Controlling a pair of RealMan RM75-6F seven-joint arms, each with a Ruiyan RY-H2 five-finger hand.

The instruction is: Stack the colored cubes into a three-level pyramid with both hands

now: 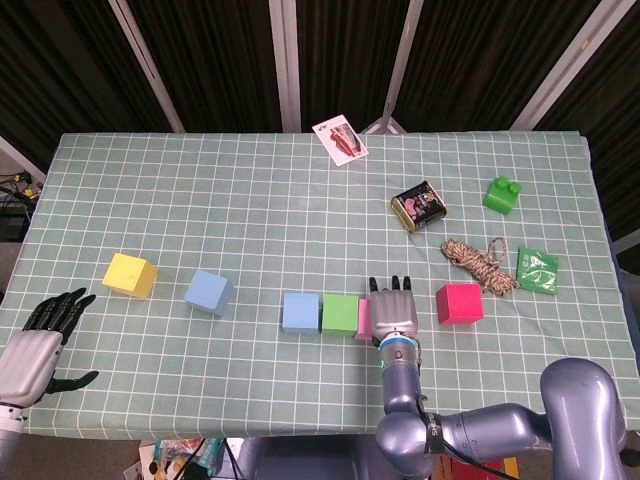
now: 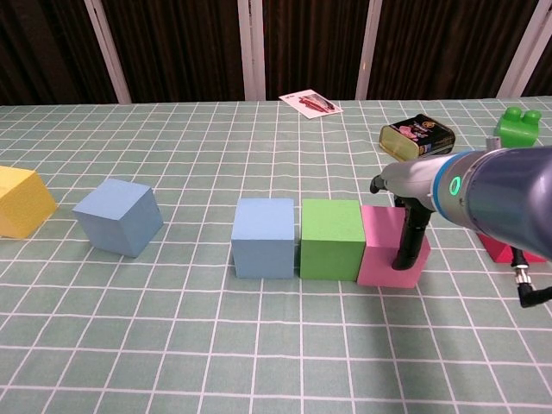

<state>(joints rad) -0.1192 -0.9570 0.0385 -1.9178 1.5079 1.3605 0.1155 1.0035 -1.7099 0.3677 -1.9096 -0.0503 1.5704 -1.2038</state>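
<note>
Near the table's front edge, the right hand [image 1: 394, 312] straddles the pink cube [image 2: 390, 245] beside the green cube [image 2: 331, 239], gripping nothing, while the left hand [image 1: 38, 341] rests open.

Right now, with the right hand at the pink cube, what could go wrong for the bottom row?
1. The right hand lies over the pink cube, with a finger against its front. Lifting off carelessly could drag the cube away from the green cube.
2. A sideways push could shift the row and close or widen the slim gap to the light blue cube.
</note>
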